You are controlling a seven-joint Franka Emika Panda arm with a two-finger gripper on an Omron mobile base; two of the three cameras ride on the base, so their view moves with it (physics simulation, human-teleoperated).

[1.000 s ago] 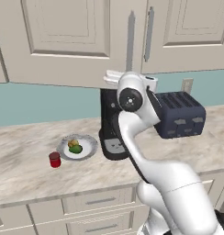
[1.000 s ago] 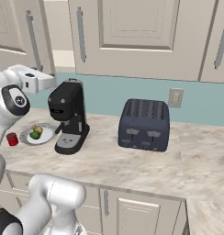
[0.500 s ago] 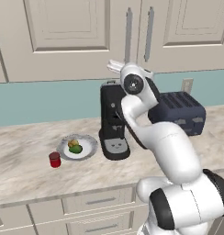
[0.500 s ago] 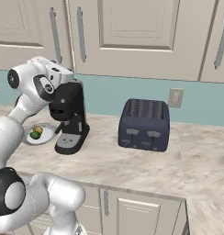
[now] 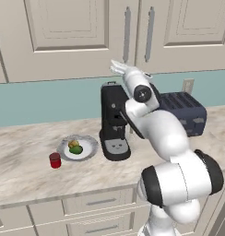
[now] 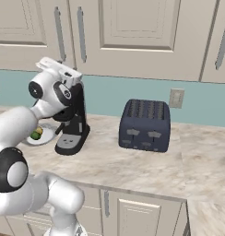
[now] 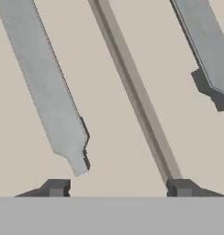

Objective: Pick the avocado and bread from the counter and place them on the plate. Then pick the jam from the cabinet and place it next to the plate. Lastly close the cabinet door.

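The white plate point(image 5: 89, 148) lies on the counter point(image 5: 26, 179) left of the coffee machine, with the green avocado point(image 5: 76, 150) and the golden-brown bread point(image 5: 73, 144) on it. The red jam point(image 5: 55, 160) jar stands on the counter just left of the plate. My gripper point(image 5: 115, 67) is raised to the lower edge of the cabinet point(image 5: 68, 27), whose doors look closed. In the hand view my gripper point(image 7: 118, 188) faces the seam between two doors, its fingertips point(image 7: 56, 187) apart with nothing between them. The avocado point(image 6: 36, 135) also peeks out beside my arm.
A black coffee machine point(image 5: 114, 124) stands right under my hand. A dark blue toaster point(image 6: 145, 124) sits to its right, below a wall socket point(image 6: 177, 98). Two vertical silver door handles point(image 5: 127, 34) hang just above my gripper. Pale drawers run under the counter.
The hand has risen a little towards the cabinet doors' lower edge, and the arm's elbow has swung round behind it. Plate, food and jar have not moved.
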